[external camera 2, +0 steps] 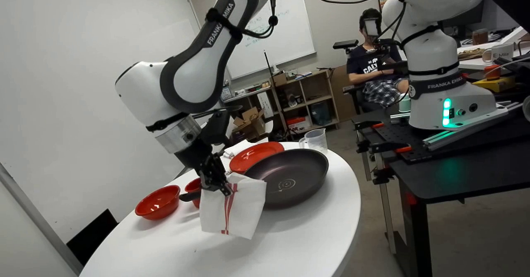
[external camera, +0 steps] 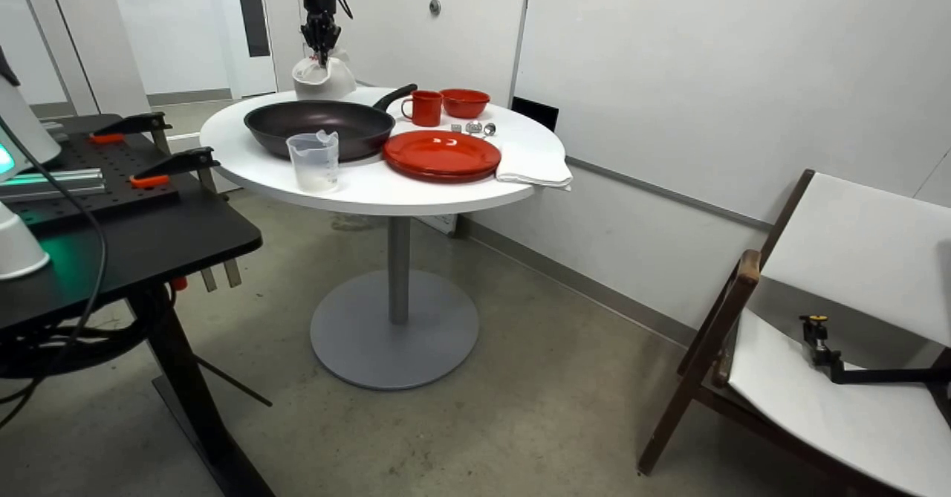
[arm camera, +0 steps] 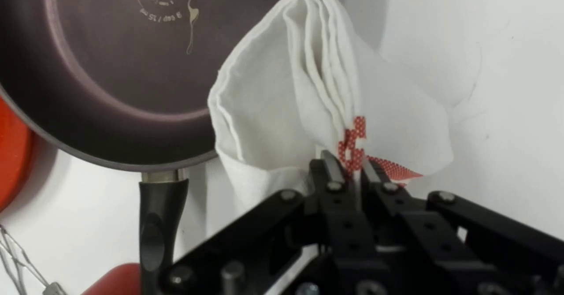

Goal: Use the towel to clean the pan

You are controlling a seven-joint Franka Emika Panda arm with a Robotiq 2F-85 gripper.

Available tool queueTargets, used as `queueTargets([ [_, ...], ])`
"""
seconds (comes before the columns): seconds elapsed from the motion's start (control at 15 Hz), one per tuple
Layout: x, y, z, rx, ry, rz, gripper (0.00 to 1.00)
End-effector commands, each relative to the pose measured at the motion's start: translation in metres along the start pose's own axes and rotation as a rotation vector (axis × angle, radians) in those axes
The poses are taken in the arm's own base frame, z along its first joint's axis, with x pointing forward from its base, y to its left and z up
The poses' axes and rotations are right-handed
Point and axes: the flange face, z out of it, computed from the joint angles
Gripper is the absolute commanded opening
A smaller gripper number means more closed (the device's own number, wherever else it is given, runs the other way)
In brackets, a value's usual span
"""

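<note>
The black frying pan [external camera: 312, 116] sits upright on the round white table [external camera: 416, 201]. Its inside shows bare in an exterior view [external camera 2: 298, 169], with pale print on the bottom. In the wrist view the pan [arm camera: 110, 70] is at upper left, its handle [arm camera: 161, 215] pointing down. My gripper [arm camera: 352, 167] is shut on a white towel [arm camera: 264, 105] with red stripes, gathered in folds. The towel hangs beside the pan, near the handle side, in both exterior views [external camera: 338, 77] [external camera 2: 246, 213]. I cannot tell whether its lower edge touches the table.
Stacked red plates [external camera: 442, 154], a red mug [external camera: 426, 109], a red bowl [external camera: 465, 103] and a clear measuring cup [external camera: 315, 164] stand around the pan. Small metal items [external camera: 474, 128] and a folded white cloth [external camera: 535, 168] lie near the plates. A wall stands behind the table.
</note>
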Motion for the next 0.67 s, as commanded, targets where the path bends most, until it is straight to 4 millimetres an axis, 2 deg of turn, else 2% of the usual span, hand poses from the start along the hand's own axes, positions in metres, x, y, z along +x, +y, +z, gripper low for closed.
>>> queueTargets([
  [0.0, 0.029, -0.027, 0.009, -0.044, -0.030, -0.056, 0.05],
  [0.2, 0.044, -0.033, 0.016, -0.059, -0.047, -0.065, 0.05],
  [0.6, 0.064, -0.024, 0.039, -0.026, -0.097, -0.037, 0.05],
])
